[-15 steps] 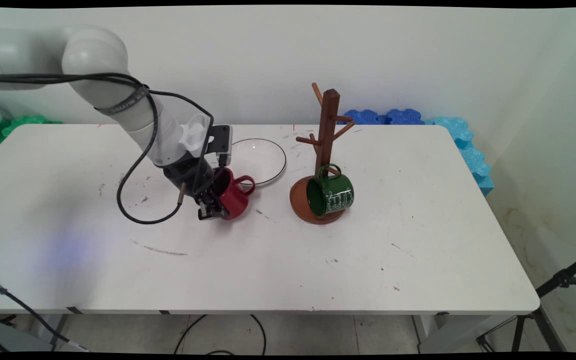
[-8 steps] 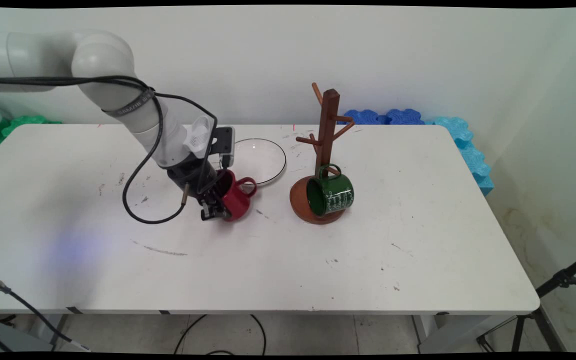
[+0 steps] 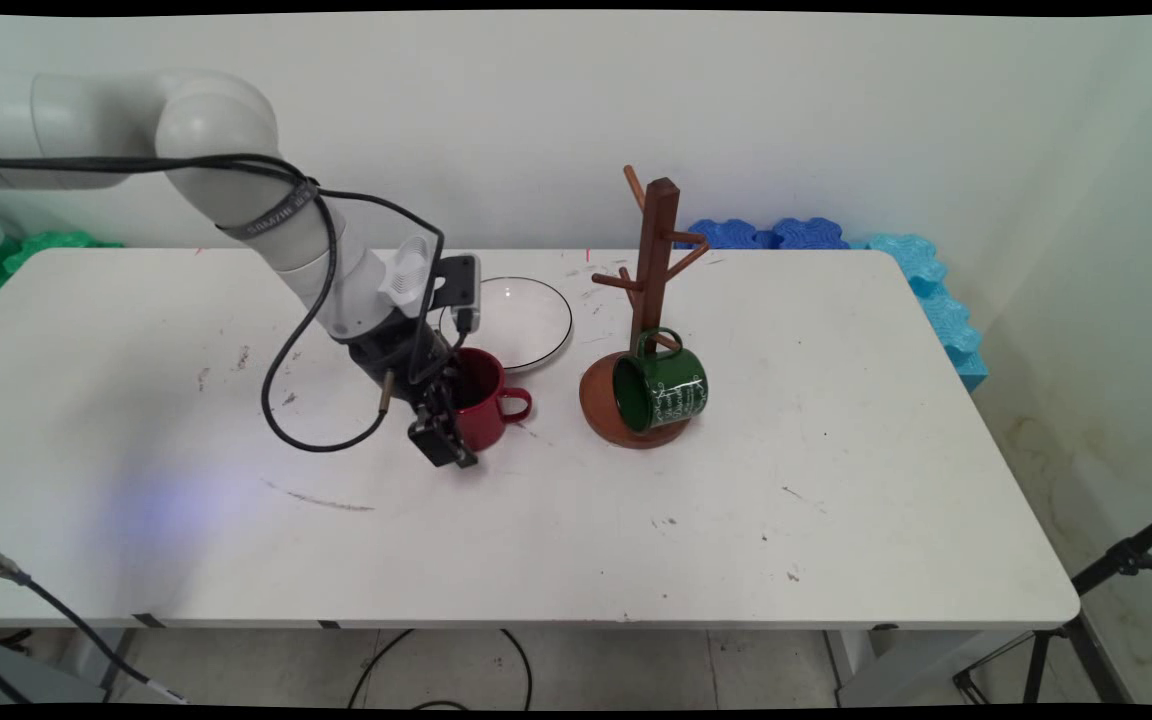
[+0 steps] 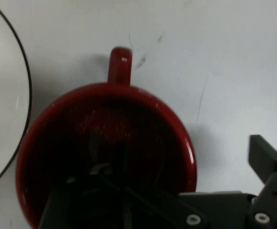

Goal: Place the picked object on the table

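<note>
Table (image 3: 636,540): white, scuffed with dark marks, it carries everything named here; in the hand view its bare top (image 4: 233,57) fills the upper right
Arm (image 3: 266,220): white, it reaches in from the upper left and slants down toward the middle of the table, with black cables (image 3: 281,400) looping below it
Mug tree (image 3: 654,290): brown wood, upright on a round base right of centre, its pegs sticking out to both sides near the top
Plate (image 3: 521,318): white with a thin dark rim, it lies flat behind the red mug and left of the mug tree; its edge (image 4: 19,95) curves down the left side of the hand view, just beside the mug
Green mug (image 3: 664,388): dark green with white lettering, it hangs on its side from a low peg by its handle, mouth facing left, down against the tree's base
Red mug (image 3: 484,400): it stands upright on the table just in front of the plate and well left of the mug tree, handle pointing right toward the tree; the hand view looks straight down into its dark inside (image 4: 114,143), handle at the top
Gripper (image 3: 444,428): black, its jaws are spread and straddle the red mug's near-left wall, one finger inside the cup and the other (image 4: 267,162) outside it, standing clear of the wall; whether the inner finger touches the wall cannot be told
</note>
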